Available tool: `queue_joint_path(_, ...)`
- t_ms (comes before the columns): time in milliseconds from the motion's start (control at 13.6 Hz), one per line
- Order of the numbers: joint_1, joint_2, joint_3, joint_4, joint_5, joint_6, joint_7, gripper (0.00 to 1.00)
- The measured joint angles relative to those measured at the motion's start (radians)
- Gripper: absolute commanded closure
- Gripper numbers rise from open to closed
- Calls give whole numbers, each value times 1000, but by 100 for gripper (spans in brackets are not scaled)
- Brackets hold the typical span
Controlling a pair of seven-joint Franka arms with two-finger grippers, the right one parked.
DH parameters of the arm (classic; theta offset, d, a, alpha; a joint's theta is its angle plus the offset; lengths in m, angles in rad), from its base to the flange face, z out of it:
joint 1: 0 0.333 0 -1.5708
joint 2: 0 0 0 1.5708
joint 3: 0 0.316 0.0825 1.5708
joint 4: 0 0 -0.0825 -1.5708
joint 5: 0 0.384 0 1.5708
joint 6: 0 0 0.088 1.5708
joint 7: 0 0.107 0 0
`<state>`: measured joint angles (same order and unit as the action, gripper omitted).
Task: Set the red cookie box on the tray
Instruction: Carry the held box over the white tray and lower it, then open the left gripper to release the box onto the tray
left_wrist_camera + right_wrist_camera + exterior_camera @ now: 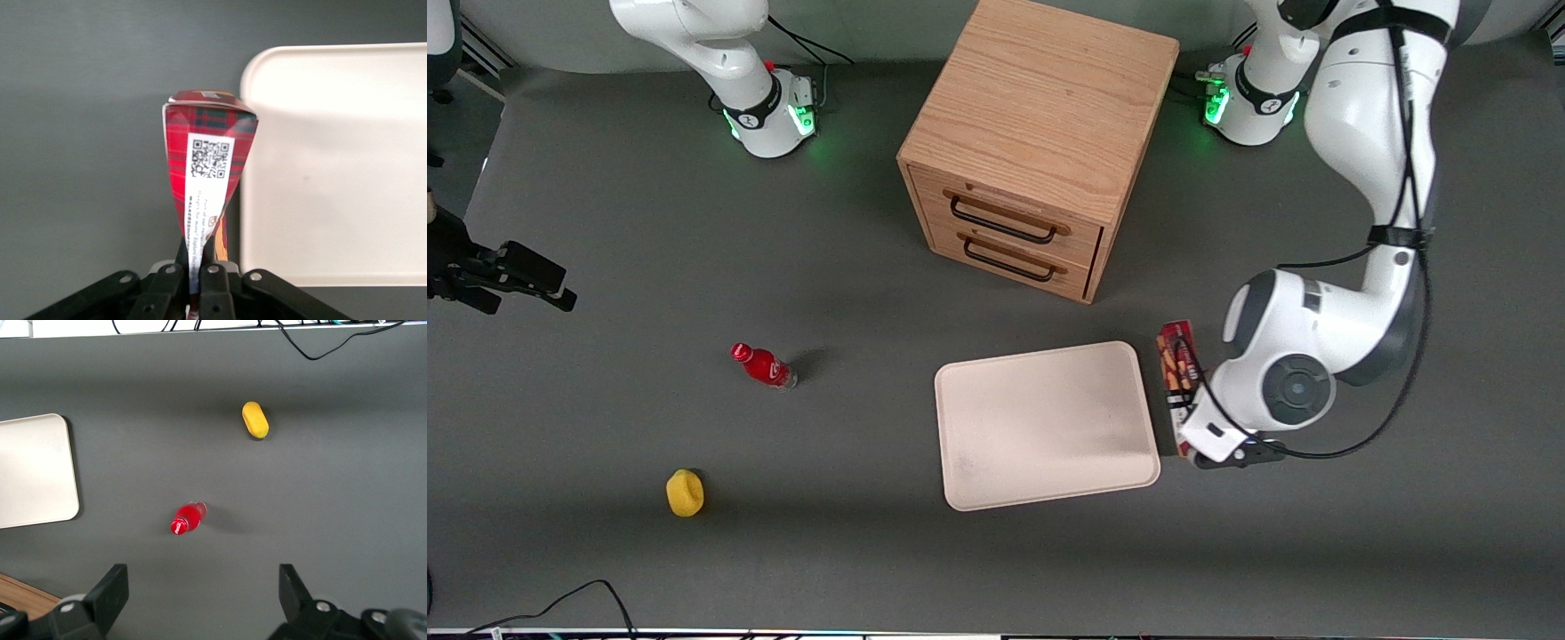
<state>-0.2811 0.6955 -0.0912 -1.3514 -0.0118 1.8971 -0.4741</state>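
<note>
The red cookie box [1176,360], dark-red plaid with orange cookie pictures, hangs beside the tray's [1049,427] short edge on the working arm's side, mostly under the wrist. My left gripper [1199,436] is shut around the middle of it. In the left wrist view the box [207,167] stands out from between the fingers [212,267], its white QR-code label facing the camera. The pale cream tray [340,167] lies flat right beside the box, which is held above the table, not over the tray.
A wooden two-drawer cabinet [1032,142] stands farther from the front camera than the tray. A small red bottle [763,365] and a yellow object [685,492] lie toward the parked arm's end of the table.
</note>
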Motion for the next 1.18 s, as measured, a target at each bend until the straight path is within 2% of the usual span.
queue_joint_path(295, -58, 30, 0, 2, -1, 90, -51, 100)
queue_joint_path(737, -84, 85, 0, 10, -3, 183, -114, 100)
queue_joint_path(884, -86, 88, 1, 14, -2, 183, -119, 1)
queue_joint_path(1179, -86, 93, 3, 16, 0, 192, -122, 0)
